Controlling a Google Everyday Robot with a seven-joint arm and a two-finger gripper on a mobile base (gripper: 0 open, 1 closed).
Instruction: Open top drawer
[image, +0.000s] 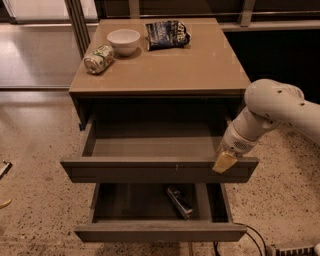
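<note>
The top drawer of the grey-brown cabinet stands pulled well out, its inside bare, its flat front panel carrying small whitish scuffs right of centre. My gripper, with a yellowish fingertip, sits at the right end of that drawer's front, against its top edge. The white arm reaches in from the right. Below it the similar bottom drawer is also pulled out and holds a small can.
On the cabinet top sit a white bowl, a tipped can and a dark chip bag. Speckled floor surrounds the cabinet. A cable lies on the floor at the lower right.
</note>
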